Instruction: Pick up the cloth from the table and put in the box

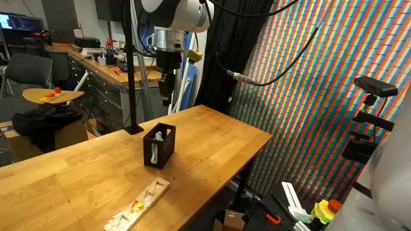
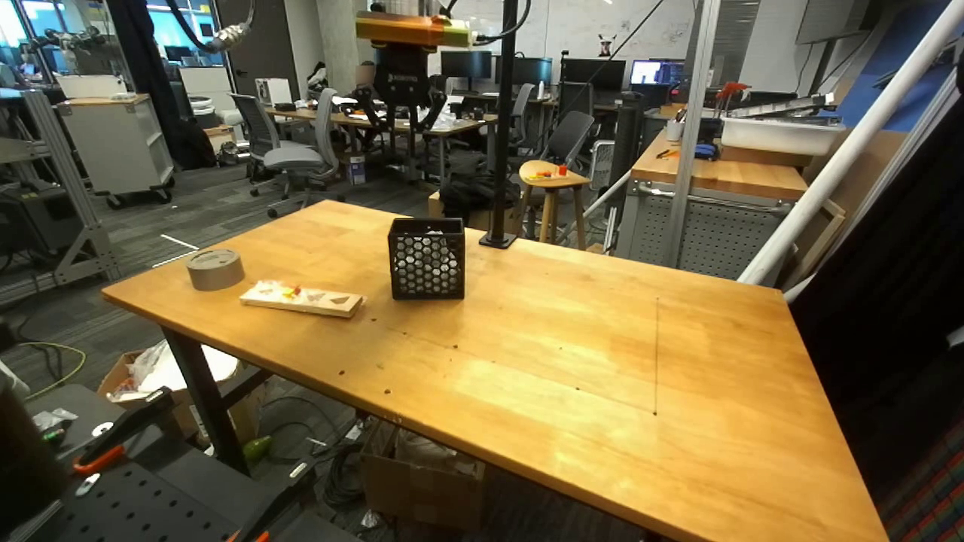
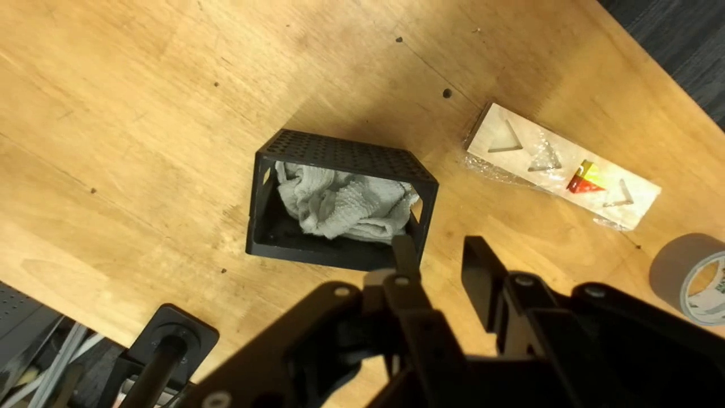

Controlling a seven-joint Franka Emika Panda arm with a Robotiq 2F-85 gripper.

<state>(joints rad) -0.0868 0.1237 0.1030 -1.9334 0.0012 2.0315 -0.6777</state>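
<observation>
Pictured in wrist view: grey-white cloth (image 3: 345,198), crumpled inside open-topped black box (image 3: 340,152), bunched twd its perforated long side, w/ dark box interior showing along opp. side. Glimpsed again in both exterior views, thru end slot and honeycomb holes of same box, set upright on wooden table (image 2: 527,316). Suspended well above table, apart from box in both exterior views, on end of white arm (image 1: 192,12): black hand (image 3: 440,255), fingertips parted, w/ gap btwn them plain in wrist view. Also on table, near box: pale wooden board (image 3: 562,166), part-wrapped in clear plastic (image 3: 504,174), w/ triangular cut-outs plus red-and-yellow piece (image 3: 586,178). Past far end of board, in an exterior view: grey tape roll (image 2: 215,269), lying flat nr table corner. At table edge, in both exterior views: black post (image 1: 131,80) on flat base (image 1: 134,129). Off beside table, in an exterior view: mounted camera (image 1: 375,86) plus yellow-and-red push-button (image 1: 334,206). In bkgd: wooden stool (image 1: 32,93), workbench (image 2: 753,177) w/ perforated end panel, black curtain (image 1: 237,51), multicoloured wall (image 1: 321,96), plus monitors (image 2: 531,70) and grey office chairs (image 2: 297,156) farther back
</observation>
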